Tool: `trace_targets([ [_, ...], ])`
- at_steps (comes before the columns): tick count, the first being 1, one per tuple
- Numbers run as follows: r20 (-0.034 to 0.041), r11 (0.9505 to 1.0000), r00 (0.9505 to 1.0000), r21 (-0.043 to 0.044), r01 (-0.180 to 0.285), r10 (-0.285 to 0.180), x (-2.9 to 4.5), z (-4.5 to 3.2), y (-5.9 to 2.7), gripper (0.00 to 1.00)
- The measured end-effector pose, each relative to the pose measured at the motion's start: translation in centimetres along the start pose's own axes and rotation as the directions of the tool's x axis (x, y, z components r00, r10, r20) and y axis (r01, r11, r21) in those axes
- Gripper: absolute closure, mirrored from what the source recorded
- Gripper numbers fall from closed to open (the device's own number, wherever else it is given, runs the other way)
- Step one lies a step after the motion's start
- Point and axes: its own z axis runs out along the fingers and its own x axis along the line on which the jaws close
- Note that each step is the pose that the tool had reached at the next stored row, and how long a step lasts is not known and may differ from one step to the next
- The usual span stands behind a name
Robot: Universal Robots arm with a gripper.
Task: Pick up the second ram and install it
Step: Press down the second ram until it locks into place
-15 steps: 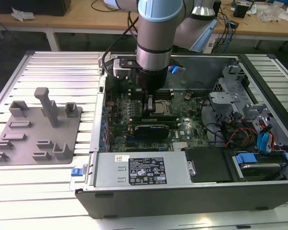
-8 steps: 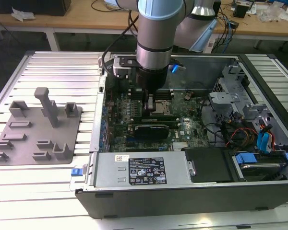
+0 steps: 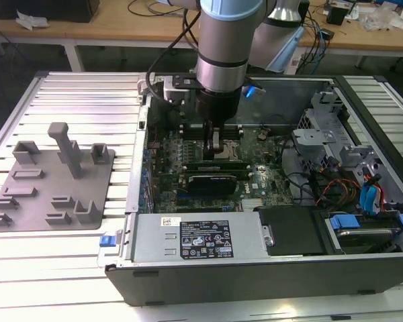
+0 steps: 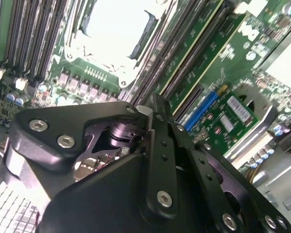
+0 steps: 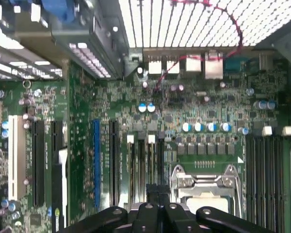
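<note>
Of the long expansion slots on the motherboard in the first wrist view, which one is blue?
The single blue slot, standing between black slots; a white slot lies further off beyond them.

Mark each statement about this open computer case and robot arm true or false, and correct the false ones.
1. The claw is down inside the open computer case, above the motherboard. True.
2. The grey plastic fixture lies inside the case. False: it lies on the slatted table at the exterior view's left, outside the case.
3. A black card sits on the motherboard just in front of the claw in the exterior view. True.
4. The processor socket is covered by a fan. False: in the first wrist view it is uncovered, its metal frame showing.
5. The case is closed. False: it is open, its inside showing.
</note>
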Motion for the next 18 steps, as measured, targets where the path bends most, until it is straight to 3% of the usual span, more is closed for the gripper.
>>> trace_targets([
  [7,0.0000,1.0000,1.0000,-0.0010,0.000,0.000,-0.02,-0.07,-2.42,0.92],
  [11,0.0000,1.0000,1.0000,-0.0009,0.000,0.000,-0.01,-0.70,-2.45,0.92],
  [18,0.0000,1.0000,1.0000,-0.0009,0.000,0.000,-0.01,-0.79,-2.44,0.92],
])
